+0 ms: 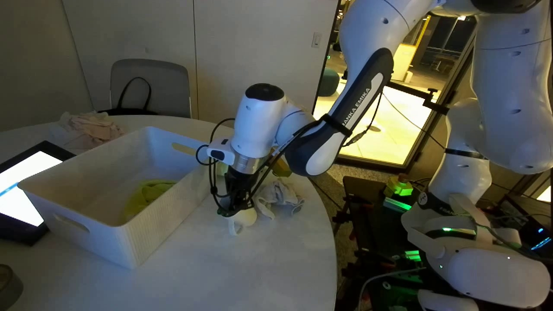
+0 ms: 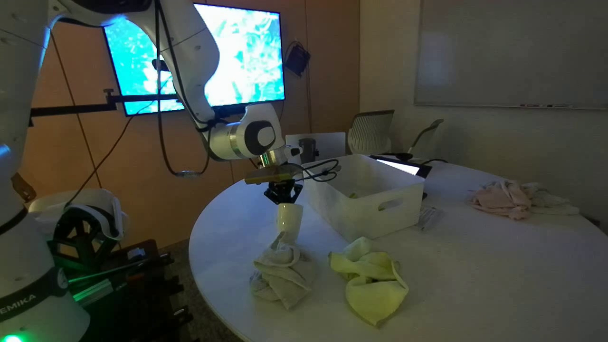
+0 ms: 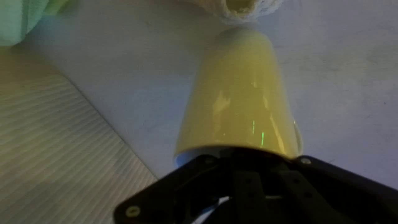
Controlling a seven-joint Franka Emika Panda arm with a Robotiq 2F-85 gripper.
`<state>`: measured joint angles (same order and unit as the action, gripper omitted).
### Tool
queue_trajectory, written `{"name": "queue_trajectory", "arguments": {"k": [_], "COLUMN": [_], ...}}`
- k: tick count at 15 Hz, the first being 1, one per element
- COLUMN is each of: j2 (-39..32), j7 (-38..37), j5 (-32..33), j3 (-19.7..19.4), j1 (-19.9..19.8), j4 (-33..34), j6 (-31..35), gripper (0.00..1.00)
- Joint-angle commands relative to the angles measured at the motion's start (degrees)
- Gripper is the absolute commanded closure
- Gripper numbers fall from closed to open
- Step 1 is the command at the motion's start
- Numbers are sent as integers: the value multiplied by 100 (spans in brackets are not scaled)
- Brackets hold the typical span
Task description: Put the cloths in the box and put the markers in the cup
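Left: end effector (image 2: 285, 199) points down at the cup (image 2: 289, 220), tips at or inside its mouth. Rest is blocked even in the wrist view, so I can't say whether the closed jaws are pinching anything. No marker visible there; one could be hidden in the cup. My read: not a marker drop, jaws shut too far to hold one. Cup looks about upright; can't confirm it sits flat on the counter (image 2: 475, 275). Snagging the rim on the way out would likely tip it.

Near side of the cup: grey cloth (image 2: 285, 273), bunched just beside it, contact not confirmed. Its peak should suit a top pinch.

Middle, far: box (image 2: 370, 213), mouth up, within arm reach, presumably so cloths drop straight in. Lime cloth (image 1: 149, 196) lies on its floor, so boxing looks partly done.

Middle, near: yellow cloth (image 2: 369, 285), crumpled, outside the box.

Right, far: pink cloth (image 2: 502, 198) heaped against a white cloth (image 2: 553, 203), well apart from the box. Probably parked out of the way; can't say if they count for the task.
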<state>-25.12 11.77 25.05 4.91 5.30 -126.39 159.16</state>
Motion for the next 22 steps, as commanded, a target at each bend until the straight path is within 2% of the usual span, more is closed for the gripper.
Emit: {"name": "queue_trajectory", "arguments": {"k": [1,15,22], "j2": [-17,278,501], "j7": [180,328,264], "j5": [-166,-384,-278], "j3": [-104,-258,-331], "j1": [-72,-494,-372], "j4": [-109,-517,-538], "j6": [182,412,343], "gripper": [99,98,98]}}
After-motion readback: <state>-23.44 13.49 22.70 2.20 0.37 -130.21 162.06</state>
